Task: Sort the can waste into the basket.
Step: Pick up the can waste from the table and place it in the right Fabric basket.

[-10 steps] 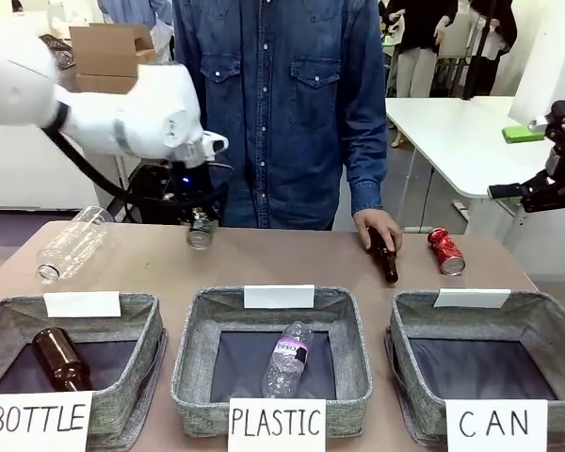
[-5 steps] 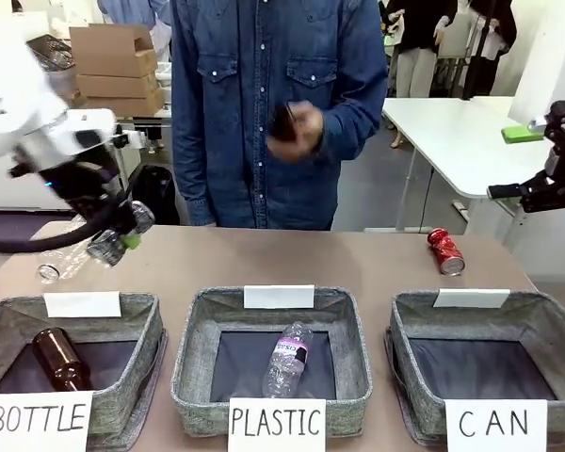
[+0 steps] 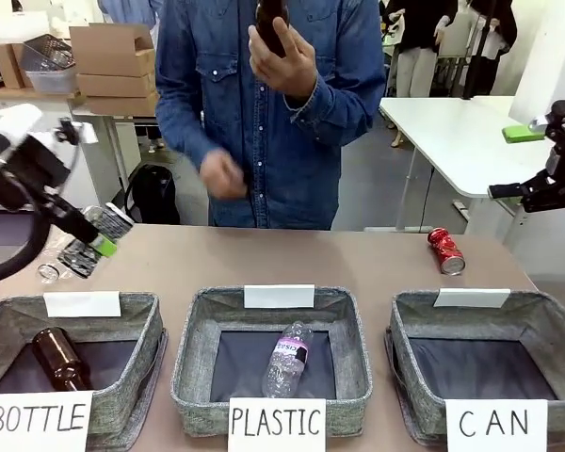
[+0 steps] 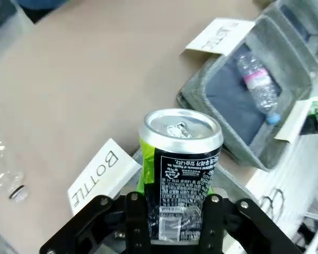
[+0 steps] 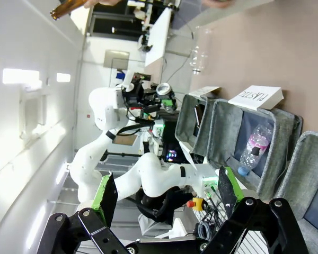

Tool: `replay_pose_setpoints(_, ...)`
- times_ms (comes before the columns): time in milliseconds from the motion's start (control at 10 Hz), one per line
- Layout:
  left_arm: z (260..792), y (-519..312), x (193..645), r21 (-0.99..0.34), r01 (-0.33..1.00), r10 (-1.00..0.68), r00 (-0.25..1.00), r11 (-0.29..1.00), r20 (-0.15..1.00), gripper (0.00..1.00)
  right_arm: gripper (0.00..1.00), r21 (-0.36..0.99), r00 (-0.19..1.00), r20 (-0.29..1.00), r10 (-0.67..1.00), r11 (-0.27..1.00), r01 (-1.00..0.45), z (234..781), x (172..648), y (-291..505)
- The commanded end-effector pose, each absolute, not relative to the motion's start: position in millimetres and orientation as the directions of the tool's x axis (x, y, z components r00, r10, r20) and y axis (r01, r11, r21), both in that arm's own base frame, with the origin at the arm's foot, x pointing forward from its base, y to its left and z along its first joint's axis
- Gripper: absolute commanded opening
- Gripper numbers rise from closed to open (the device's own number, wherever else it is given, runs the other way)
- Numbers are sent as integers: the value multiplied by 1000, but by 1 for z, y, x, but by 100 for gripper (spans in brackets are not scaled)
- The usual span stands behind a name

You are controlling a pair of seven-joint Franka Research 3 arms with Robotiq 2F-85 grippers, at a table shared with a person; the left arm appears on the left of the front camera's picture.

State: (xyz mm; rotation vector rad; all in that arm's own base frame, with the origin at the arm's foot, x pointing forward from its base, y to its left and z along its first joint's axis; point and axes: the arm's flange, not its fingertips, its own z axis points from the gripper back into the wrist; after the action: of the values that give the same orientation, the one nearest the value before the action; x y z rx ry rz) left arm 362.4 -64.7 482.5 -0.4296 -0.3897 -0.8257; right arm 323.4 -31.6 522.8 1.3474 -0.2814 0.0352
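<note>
— Looking at the left side first: what has the claw there got?

— The left gripper [image 3: 92, 243] is clamped on the dark can [image 3: 104, 224]. The wrist view has one finger [image 4: 133, 222] on each side of the can's body, with the silver top pointing away from the wrist. The can is lifted off the table [image 3: 358, 268], at its left end, above the far edge of the BOTTLE basket [image 3: 137, 377].

— And the other can?

— The red can [image 3: 445, 251] lies on its side on the table. It is near the right end, just behind the CAN basket [image 3: 405, 363] and outside it. I see no cans in that basket.

— Right arm?

— The right gripper [image 3: 546, 193] hangs high off the table's right end, well apart from the red can. Its fingers stand apart, with nothing between the green pads [image 5: 103, 198].

— Anything else on record?

— A clear bottle [image 3: 52, 268] lies on the table just behind the held can. The PLASTIC basket [image 3: 353, 377] holds a plastic bottle [image 3: 287, 358], and a brown bottle [image 3: 56, 358] lies in the BOTTLE basket. Across the table, the person's raised hand [image 3: 284, 61] grips another brown glass bottle [image 3: 271, 24] at chest height.
</note>
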Motion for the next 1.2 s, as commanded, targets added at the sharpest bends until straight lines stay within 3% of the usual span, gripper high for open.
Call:
replay_pose_setpoints(0, 482, -74, 368, -171, 748, -626, 639, 642, 446, 0, 100, 955, 958, 248, -141, 203, -217, 524, 326, -29)
replay_pose_setpoints(100, 482, -65, 362, -213, 769, -616, 617, 602, 490, 39, 100, 955, 958, 248, -141, 203, -217, 524, 326, -29)
replay_pose_setpoints(300, 535, -30, 359, -253, 807, -539, 555, 534, 634, 39, 100, 955, 958, 248, -141, 203, -217, 524, 326, -29)
replay_pose_setpoints(600, 594, 78, 297, -266, 779, -504, 584, 567, 637, 39, 100, 955, 958, 248, -141, 203, -217, 524, 326, -29)
replay_pose_setpoints(900, 621, 142, 229, -217, 800, -392, 486, 560, 782, 39, 100, 955, 958, 248, -141, 203, -217, 524, 326, -29)
replay_pose_setpoints(1100, 623, 164, 208, -208, 795, -350, 464, 569, 814, 39, 100, 955, 958, 248, -141, 203, -217, 524, 326, -29)
